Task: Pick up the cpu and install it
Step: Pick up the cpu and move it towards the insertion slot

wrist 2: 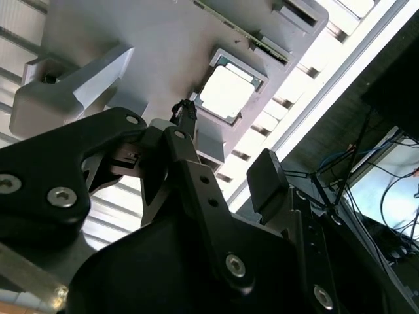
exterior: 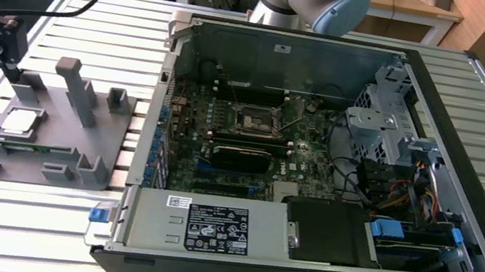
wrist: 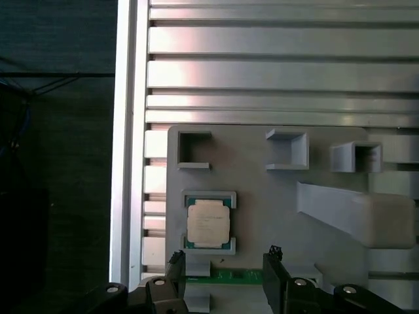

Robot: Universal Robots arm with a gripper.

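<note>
Spread wide and holding nothing, our gripper (wrist: 222, 261) hangs above the grey plastic fixture (wrist: 262, 190), close to the cpu (wrist: 208, 224) but not touching it.

In both wrist views we see the two dark fingertips (wrist: 175, 260) standing well apart with only air between them, while the cpu lies flat, its pale metal top up, in a shallow square pocket of the fixture. In the first wrist view a thin green memory stick (wrist: 229, 276) lies on edge in the fixture, just beside that pocket and between the fingers. In the exterior view we find the fixture on the slotted metal table (exterior: 37, 221) to the exterior view's left of the open computer case (exterior: 462, 212). The dark square socket (exterior: 255, 120) sits on the board inside the case, well apart from the cpu.
</note>
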